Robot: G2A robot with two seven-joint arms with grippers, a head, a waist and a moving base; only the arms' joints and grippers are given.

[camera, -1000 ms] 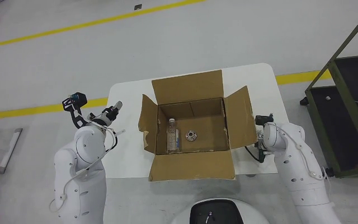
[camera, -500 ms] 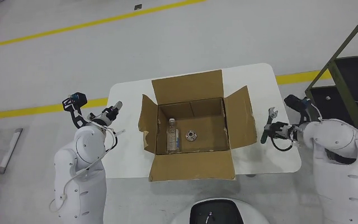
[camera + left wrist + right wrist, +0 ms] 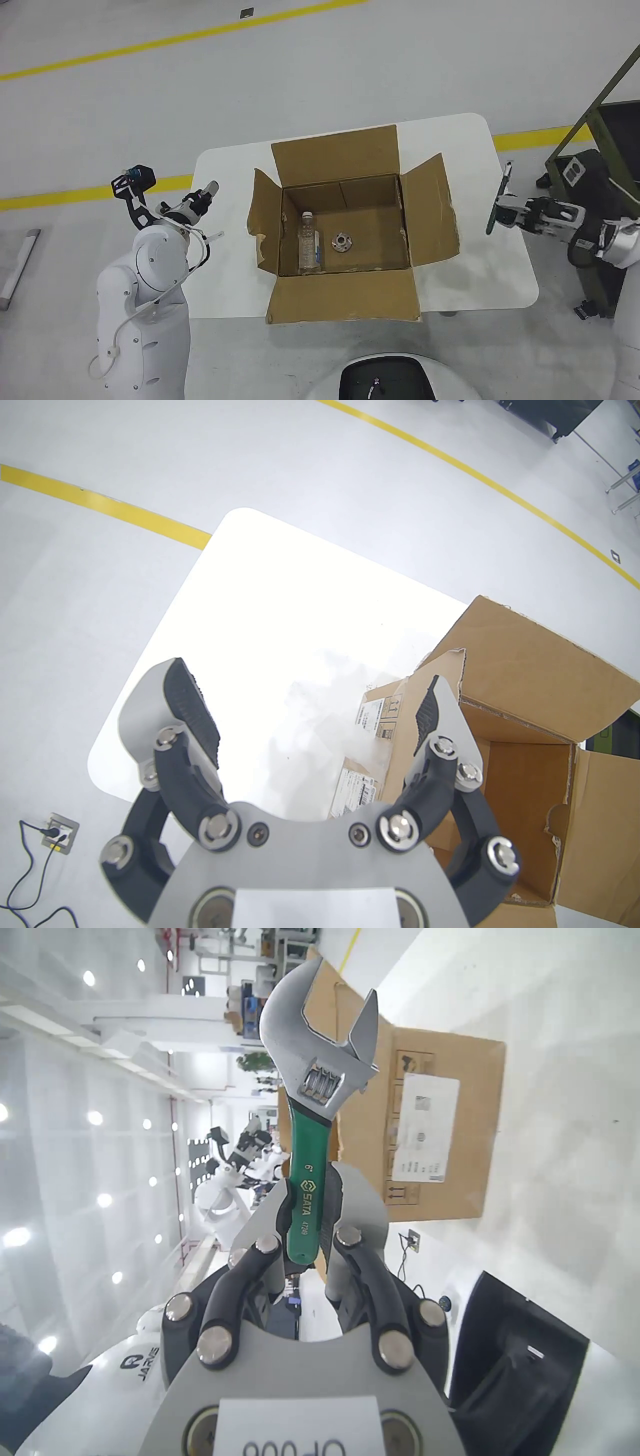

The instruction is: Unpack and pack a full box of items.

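Clamping green wrench (image 3: 307, 1153), right fingers (image 3: 361, 1208) tight, left fingers (image 3: 192, 700) spread, apparently empty

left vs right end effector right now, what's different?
1. The left end effector is open and empty; the right end effector is shut on a green-handled wrench.
2. The left end effector points nearly level out over the table; the right end effector points roughly level at an outer wall of the box, wrench head leading.
Shared: both sit outside the box, on opposite sides of it, near the table's edges.
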